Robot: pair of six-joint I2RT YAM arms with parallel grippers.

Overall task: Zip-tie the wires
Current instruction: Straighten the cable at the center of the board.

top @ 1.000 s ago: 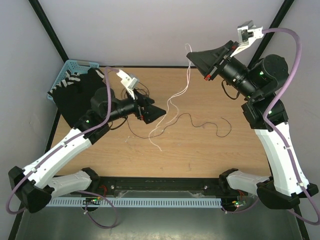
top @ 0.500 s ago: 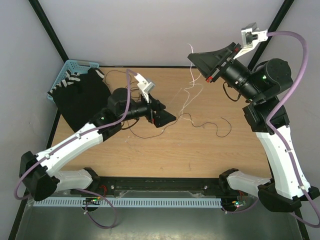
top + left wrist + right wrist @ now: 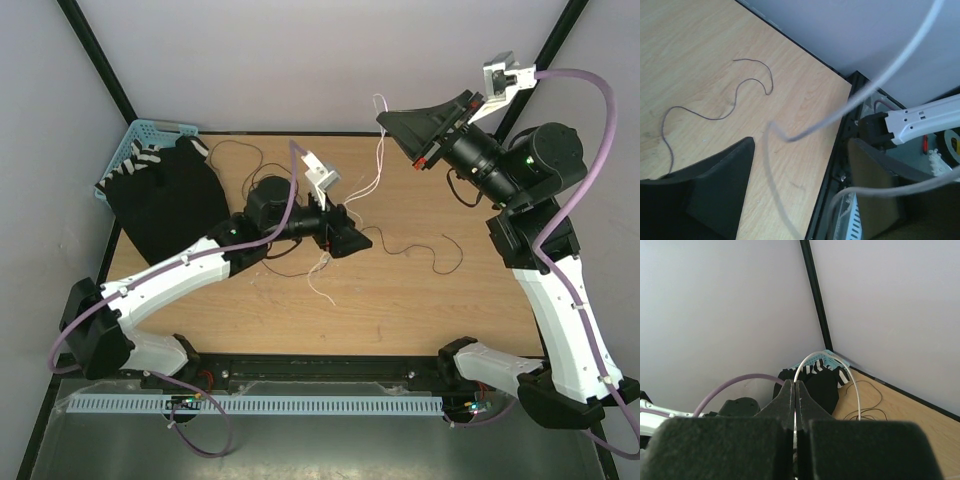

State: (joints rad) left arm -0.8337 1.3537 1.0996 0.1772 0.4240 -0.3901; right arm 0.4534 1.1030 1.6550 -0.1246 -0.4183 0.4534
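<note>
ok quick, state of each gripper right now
left gripper: open, holding nothing; white cord hangs between its fingers
right gripper: closed on the white cord

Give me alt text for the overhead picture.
Two robot arms work over a wooden table: the raised right hand, shut, dangles thin white strands, and the open left hand reaches toward them. Dark wires lie on the table.

Top cam overhead, whole table (image 3: 400, 310), L wrist close over same table, R wrist faces walls (image 3: 715, 300)
</note>
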